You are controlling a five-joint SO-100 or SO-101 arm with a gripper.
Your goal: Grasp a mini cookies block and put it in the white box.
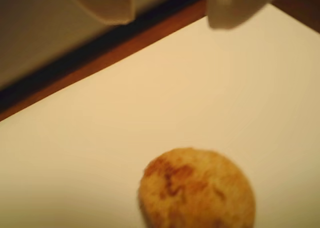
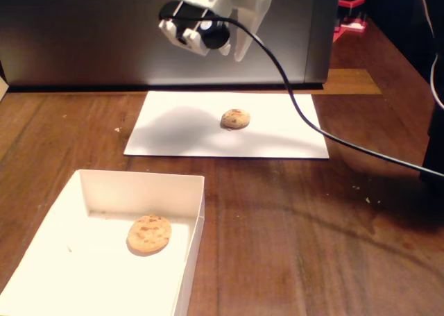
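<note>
1 cookie (image 2: 149,233) already lies in the white box (image 2: 48,267), near the middle of its floor, toward the right wall as the fixed view shows it. A few crumbs sit near it; nothing else is in the box. The box stands at the near-left part of the table (image 2: 291,219).

A 2nd cookie (image 2: 235,118) lies on the white paper sheet (image 2: 173,132), right of the sheet's centre and nearer its far edge. In the wrist view this cookie (image 1: 197,190) sits at the bottom edge of the frame, blurred, with bare paper all round it.

My gripper (image 2: 220,44) hangs in the air above the sheet's far edge, well clear of the cookie. The 2 fingertips (image 1: 107,5) show at the top of the wrist view, spread apart, with nothing between them.

Judgement: 1 placement looks done. For the 2nd cookie, everything is left: descend, close on it, carry it to the box, release.
</note>
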